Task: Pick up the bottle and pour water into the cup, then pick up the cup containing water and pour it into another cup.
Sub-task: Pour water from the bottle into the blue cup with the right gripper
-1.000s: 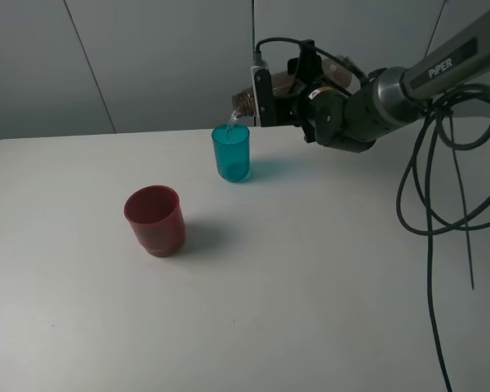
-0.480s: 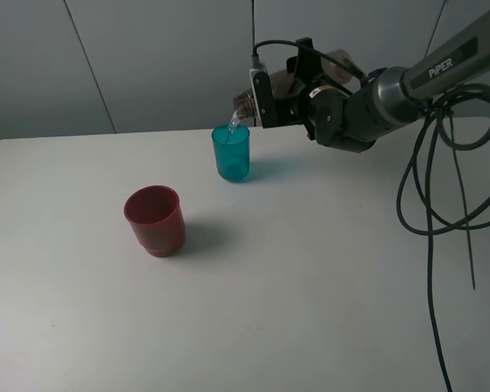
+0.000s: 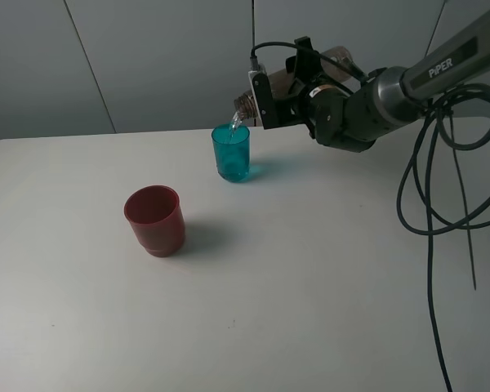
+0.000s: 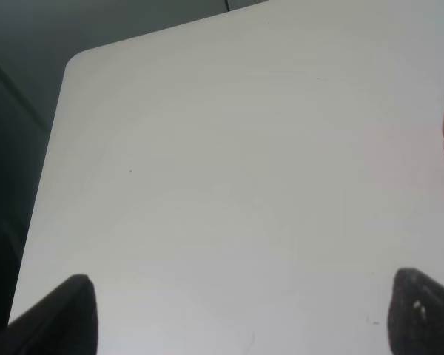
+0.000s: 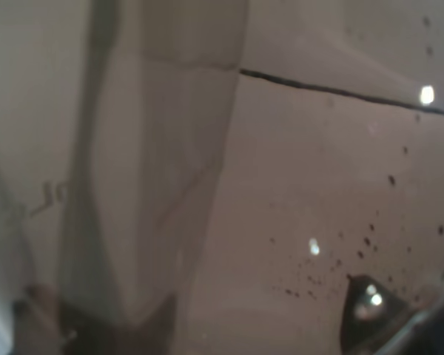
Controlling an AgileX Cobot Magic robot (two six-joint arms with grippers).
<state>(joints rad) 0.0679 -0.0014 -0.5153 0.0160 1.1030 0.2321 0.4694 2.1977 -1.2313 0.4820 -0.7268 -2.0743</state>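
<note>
The right tool (image 3: 265, 100) is clamped round the bottle (image 3: 245, 103) near its middle. The bottle's long axis lies almost level, body running back along the arm and mouth dipped slightly. The mouth sits just above the far rim of the teal cup (image 3: 231, 155), which stands upright on the bench (image 3: 310, 269) below and just left of the tool in the high view. A thin stream of water (image 3: 235, 124) joins mouth and cup. The next move likely turns on this mouth-over-rim line: if the neck drifts sideways, water lands on the bench. The red cup (image 3: 154, 219) stands well apart, nearer the left arm's side. The left tool (image 4: 244, 318) is spread wide, holds nothing, and sees only the red cup's edge.
</note>
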